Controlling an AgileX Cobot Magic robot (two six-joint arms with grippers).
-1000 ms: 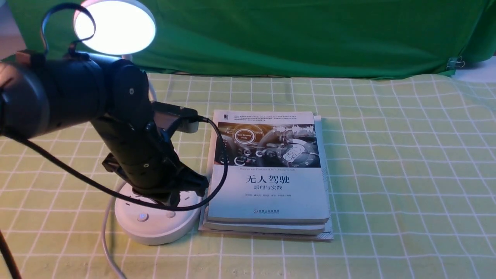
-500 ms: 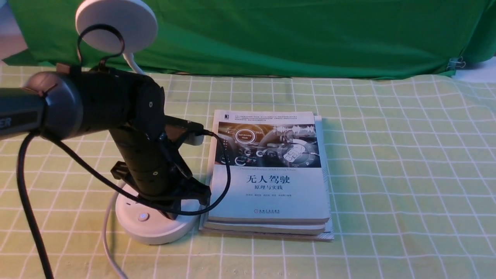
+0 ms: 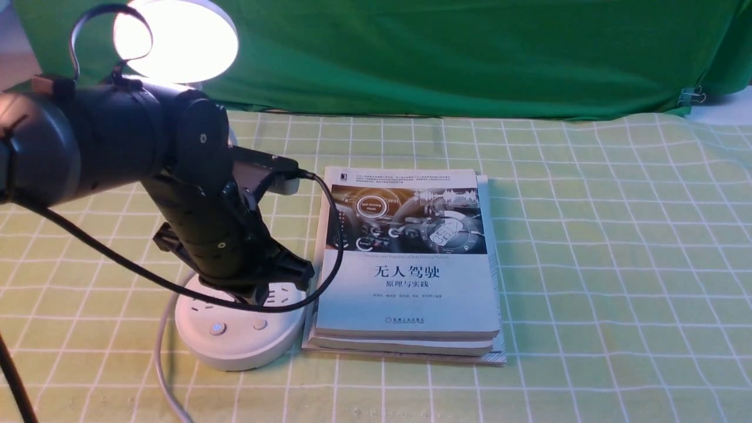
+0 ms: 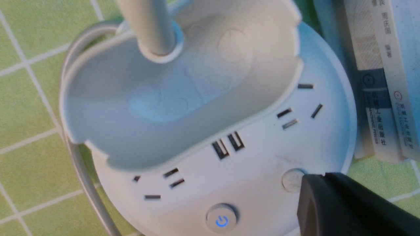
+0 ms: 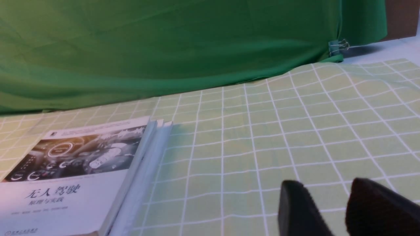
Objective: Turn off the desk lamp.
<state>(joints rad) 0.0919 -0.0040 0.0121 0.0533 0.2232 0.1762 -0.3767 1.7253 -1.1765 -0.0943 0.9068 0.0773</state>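
The desk lamp's round head [image 3: 176,40] glows at the back left. Its white round base [image 3: 235,346] stands at the front left, with a blue-lit power button [image 3: 217,328] and a plain round button [image 3: 260,324]. My left gripper [image 3: 261,298] is shut and empty just above the base, behind the plain button. In the left wrist view its tips [image 4: 315,178] overlap the edge of the plain button [image 4: 292,179]. The power button [image 4: 221,218], cup holder [image 4: 183,95] and neck [image 4: 147,26] show there too. My right gripper [image 5: 328,196] is open and empty over the cloth.
A stack of books [image 3: 411,282] lies right beside the base, also seen in the right wrist view [image 5: 75,183]. The lamp's white cord [image 3: 161,364] runs off the front edge. A green curtain [image 3: 470,53] closes the back. The checked cloth [image 3: 617,264] covers the table.
The lamp head was lit one second ago, dark half a second ago, and is lit again now. My left arm dipped toward the base, then rose back.
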